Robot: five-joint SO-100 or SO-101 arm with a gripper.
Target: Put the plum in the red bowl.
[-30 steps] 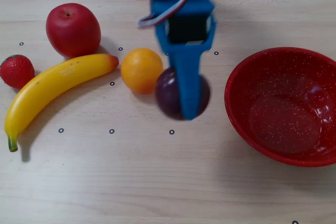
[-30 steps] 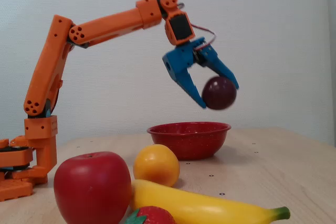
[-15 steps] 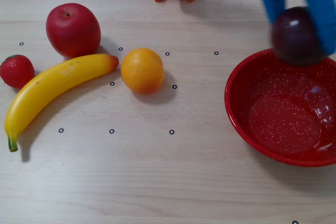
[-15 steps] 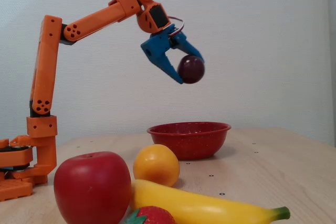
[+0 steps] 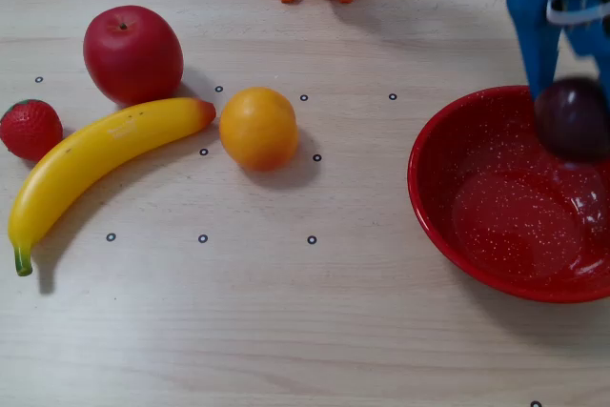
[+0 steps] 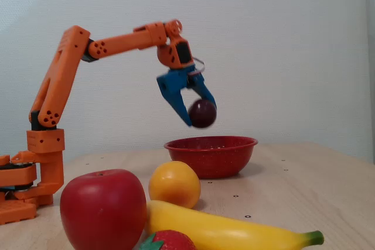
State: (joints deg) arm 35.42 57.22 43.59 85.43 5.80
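The two blue jaws of the gripper [image 6: 199,111] are seen parted just enough to clamp the plum [image 6: 203,113] between their tips, w/ the plum held in the air above the red bowl [image 6: 211,155], clear of its rim in the side-on fixed view. In the top-down fixed view the plum [image 5: 572,119] is shown over the bowl's far-right part, near the rim [image 5: 429,221]. The plum is judged to be a light, hollow toy: stiff, glossy, round, so prob. slippery; a hold across its widest part is judged safest, since a pinch off-centre could let it squirt out. It is not judged fragile, so a short drop should be tolerated. The bowl is seen empty, its speckled inside bare; it is wide and shallow, so the plum may roll a bit but should be contained. Further out, on the table [image 5: 315,331], an orange [image 5: 258,129], banana [image 5: 100,157], apple [image 5: 132,53] & strawberry [image 5: 30,129] are laid well apart from the bowl. The orange arm [image 6: 70,62] is seen reaching from its base at left in the side-on view.
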